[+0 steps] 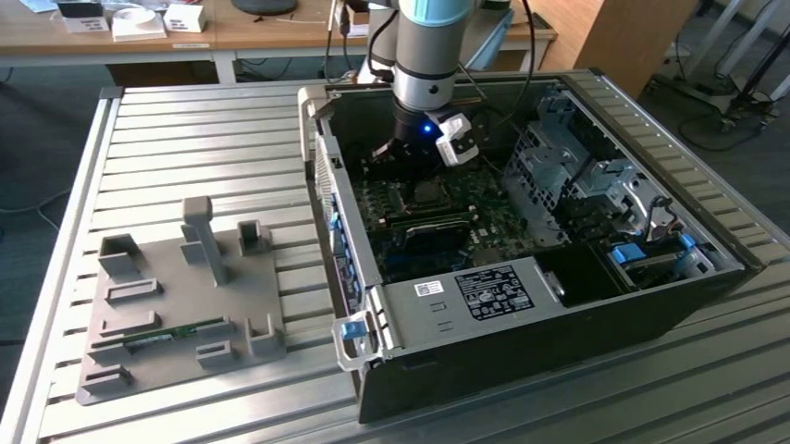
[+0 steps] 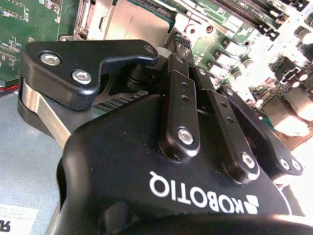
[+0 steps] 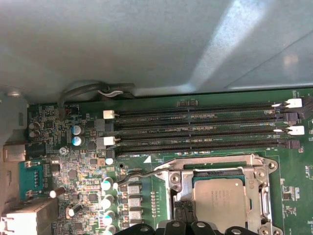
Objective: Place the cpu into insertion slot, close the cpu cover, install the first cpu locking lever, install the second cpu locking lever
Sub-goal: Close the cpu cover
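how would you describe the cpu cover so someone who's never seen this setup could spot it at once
Look inside the open computer case, at the green circuit board. Beside the four long black memory slots lies the cpu cover. It is the one bright silver square frame among dark parts, and the grey cpu shows through its window.

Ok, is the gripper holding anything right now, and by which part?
No, nothing. The cpu lies seated under the cpu cover, not in the gripper; its grip is empty.
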Controlling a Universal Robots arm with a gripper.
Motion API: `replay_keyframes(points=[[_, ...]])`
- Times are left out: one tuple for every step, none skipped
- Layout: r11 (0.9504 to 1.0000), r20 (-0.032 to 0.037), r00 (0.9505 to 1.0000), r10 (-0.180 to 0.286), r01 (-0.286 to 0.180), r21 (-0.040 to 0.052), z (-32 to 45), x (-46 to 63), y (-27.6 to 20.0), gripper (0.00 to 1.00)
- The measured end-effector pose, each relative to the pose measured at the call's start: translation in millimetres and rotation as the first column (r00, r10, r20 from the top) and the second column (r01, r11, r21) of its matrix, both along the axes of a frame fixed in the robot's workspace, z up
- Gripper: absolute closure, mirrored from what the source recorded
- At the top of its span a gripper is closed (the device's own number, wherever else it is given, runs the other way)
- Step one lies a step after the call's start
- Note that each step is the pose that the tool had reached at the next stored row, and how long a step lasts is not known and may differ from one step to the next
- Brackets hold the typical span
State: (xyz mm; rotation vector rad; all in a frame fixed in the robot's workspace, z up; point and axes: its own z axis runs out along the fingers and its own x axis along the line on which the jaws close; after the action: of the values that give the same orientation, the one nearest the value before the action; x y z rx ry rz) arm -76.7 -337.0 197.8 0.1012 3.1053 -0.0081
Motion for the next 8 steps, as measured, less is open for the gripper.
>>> replay_keyframes(points=[[1.0, 0.0, 1.0, 0.0, 0.0, -0.0001, 0.0, 0.0, 0.0, 0.9], [1.0, 0.0, 1.0, 0.0, 0.0, 0.0, 0.0, 0.0, 0.0, 0.9], [1.0, 0.0002, 1.0, 0.0, 0.0, 0.0003, 0.2, 0.0, 0.0, 0.9], [1.0, 0.0008, 1.0, 0.0, 0.0, 0.0009, 0.7, 0.1, 0.2, 0.9], [1.0, 0.001, 1.0, 0.0, 0.0, 0.0014, 1.3, 0.2, 0.2, 0.9], [1.0, 0.0012, 1.0, 0.0, 0.0, 0.0015, 2.0, 0.2, 0.3, 0.9], [1.0, 0.0003, 1.0, 0.0, 0.0, 0.0004, 3.3, 0.1, 0.1, 0.9], [1.0, 0.0002, 1.0, 0.0, 0.0, 0.0003, 4.5, 0.1, 0.1, 0.9]])
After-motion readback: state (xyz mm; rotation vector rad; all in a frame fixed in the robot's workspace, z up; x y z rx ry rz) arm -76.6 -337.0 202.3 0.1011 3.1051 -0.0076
